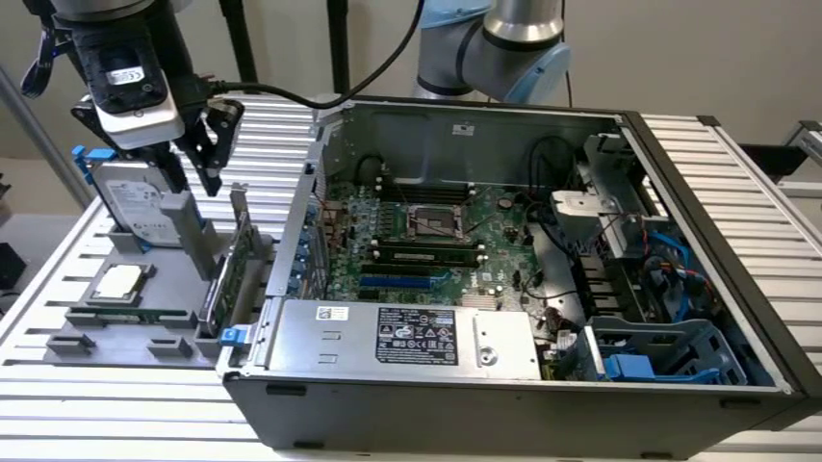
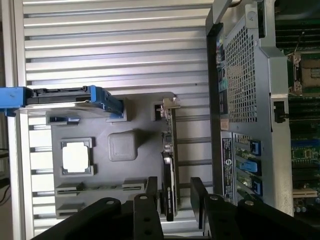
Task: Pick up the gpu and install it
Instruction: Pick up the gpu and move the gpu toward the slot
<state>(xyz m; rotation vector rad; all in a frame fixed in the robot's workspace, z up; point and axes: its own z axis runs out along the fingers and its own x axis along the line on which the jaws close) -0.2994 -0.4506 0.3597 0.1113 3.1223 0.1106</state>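
The gpu stands on edge in a slot of the grey parts holder, beside the open computer case at the exterior view's left. In the wrist view the gpu appears edge-on as a thin dark card with its silver bracket at the far end. My gripper hangs above it, open. Its two black fingers straddle the card's near end in the wrist view, with a gap on each side, so the gripper holds nothing.
A silver hard drive with blue rails stands upright in the holder beside the gripper, and a CPU lies flat nearby. The open case shows its motherboard and a blue expansion slot. Everything rests on a slatted metal table.
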